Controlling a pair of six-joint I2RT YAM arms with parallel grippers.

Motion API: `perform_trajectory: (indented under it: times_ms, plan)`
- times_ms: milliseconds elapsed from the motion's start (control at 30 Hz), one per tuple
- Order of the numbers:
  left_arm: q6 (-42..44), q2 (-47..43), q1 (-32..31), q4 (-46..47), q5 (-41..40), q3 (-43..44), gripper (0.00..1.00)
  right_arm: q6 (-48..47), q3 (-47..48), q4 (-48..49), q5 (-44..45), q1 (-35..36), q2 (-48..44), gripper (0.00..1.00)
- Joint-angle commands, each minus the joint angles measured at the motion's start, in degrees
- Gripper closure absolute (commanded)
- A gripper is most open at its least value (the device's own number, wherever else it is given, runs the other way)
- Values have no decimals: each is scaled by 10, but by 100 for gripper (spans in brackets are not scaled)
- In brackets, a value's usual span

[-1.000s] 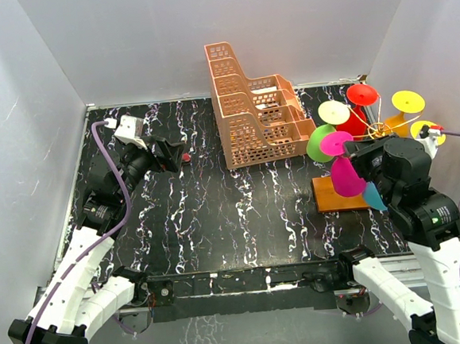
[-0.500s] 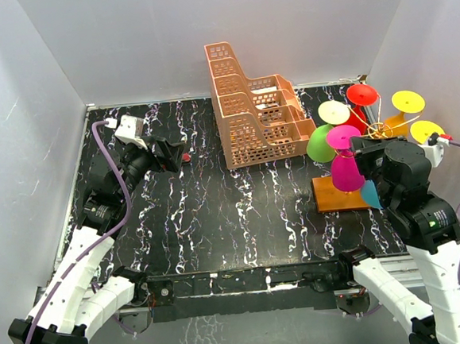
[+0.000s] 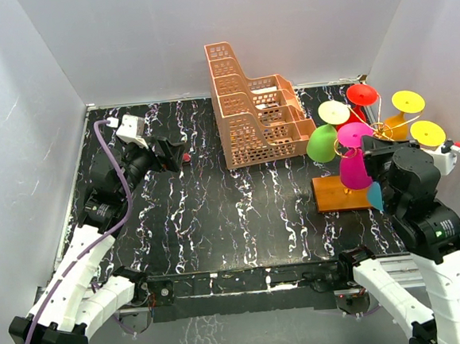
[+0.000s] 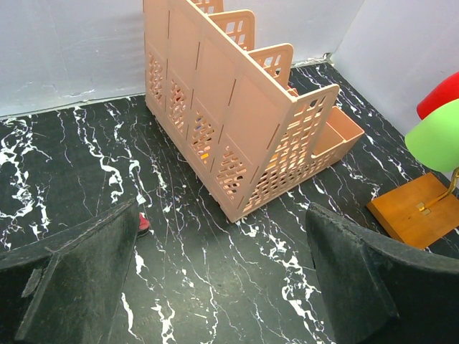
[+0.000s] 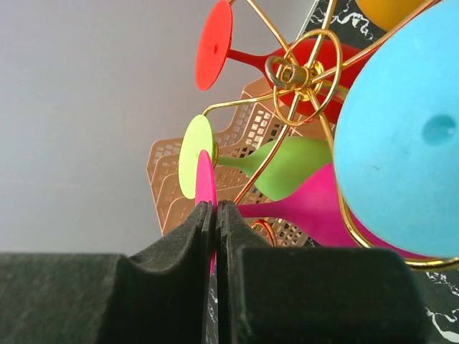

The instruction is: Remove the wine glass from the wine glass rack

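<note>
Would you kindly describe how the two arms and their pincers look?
The left arm and right arm have white shells and black joints. A purple cable trails along each. The right one carries a small green light. The pincer fingers are black and felt-padded.

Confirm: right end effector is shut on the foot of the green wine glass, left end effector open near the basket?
Wrong colour. The right wrist view shows the right end effector shut on the foot of the pink wine glass; the green glass hangs beyond. Left end effector open near the basket.
</note>
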Motion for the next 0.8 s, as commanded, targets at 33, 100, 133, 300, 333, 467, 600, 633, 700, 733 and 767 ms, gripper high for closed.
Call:
perform_trajectory:
  times_ms: [33,100,133,300,333,467,600,633,700,733,767]
  plan:
    - [1,0,-3,14,4,-6,3,17,-2,30,17,-1,-27,92]
    - [1,0,-3,15,5,-7,3,23,-11,30,12,-1,-38,92]
    - [1,1,-3,15,6,-7,3,25,-14,30,8,-1,-43,92]
    - [-2,4,-3,19,12,-8,3,26,-29,30,-13,-1,-67,92]
    - [-2,5,-3,19,13,-8,3,24,-32,30,-19,-1,-71,92]
    - [-8,7,-3,23,17,-10,3,-1,-42,36,-58,-1,-89,92]
    - [-13,14,-3,26,25,-11,3,-27,-51,43,-95,-1,-111,92]
    - [-13,15,-3,26,26,-11,3,-38,-53,48,-104,-1,-117,92]
    - [-15,18,-3,27,27,-12,3,-62,-55,60,-125,0,-126,92]
    - [-15,19,-3,28,28,-13,3,-75,-57,67,-137,0,-130,92]
    - [-16,22,-3,29,30,-14,3,-85,-60,76,-154,0,-132,92]
